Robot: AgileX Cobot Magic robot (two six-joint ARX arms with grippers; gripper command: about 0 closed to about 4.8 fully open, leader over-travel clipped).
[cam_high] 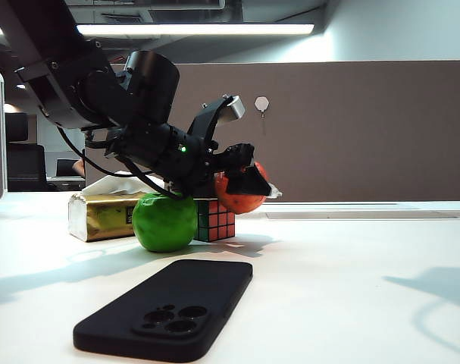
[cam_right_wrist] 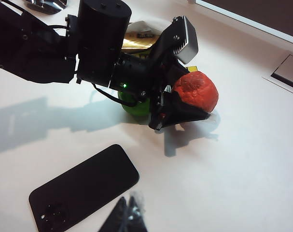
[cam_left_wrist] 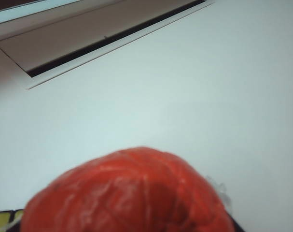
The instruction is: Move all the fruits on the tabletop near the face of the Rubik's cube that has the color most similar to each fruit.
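My left pincer (cam_high: 248, 180) is clamped wide around the wrinkly orange-red round orange (cam_high: 241, 196), which I carry just clear of the white smooth counter (cam_high: 351, 265), at about one o'clock from the small black-gridded Rubik's cube (cam_high: 215, 220) in the exterior view. The cube shows its red face there, and the glossy bright green apple (cam_high: 164, 222) sits on the counter touching or nearly touching the cube at its nine o'clock. From my left wrist the orange (cam_left_wrist: 132, 193) fills the near edge. Its skin looks puckered and filmy, so I judge it a light, hollow fake with a slightly slippery surface that may dent if I squeeze hard. The best hold, I think, is across its widest middle, as my fingers (cam_right_wrist: 177, 112) sit now, with only moderate pressure. My right pincer (cam_right_wrist: 126, 218) hangs above the counter near the matte black smartphone (cam_right_wrist: 83, 186), its tips drawn together and empty. A gold foil tissue pack (cam_high: 104, 216) lies behind the apple.
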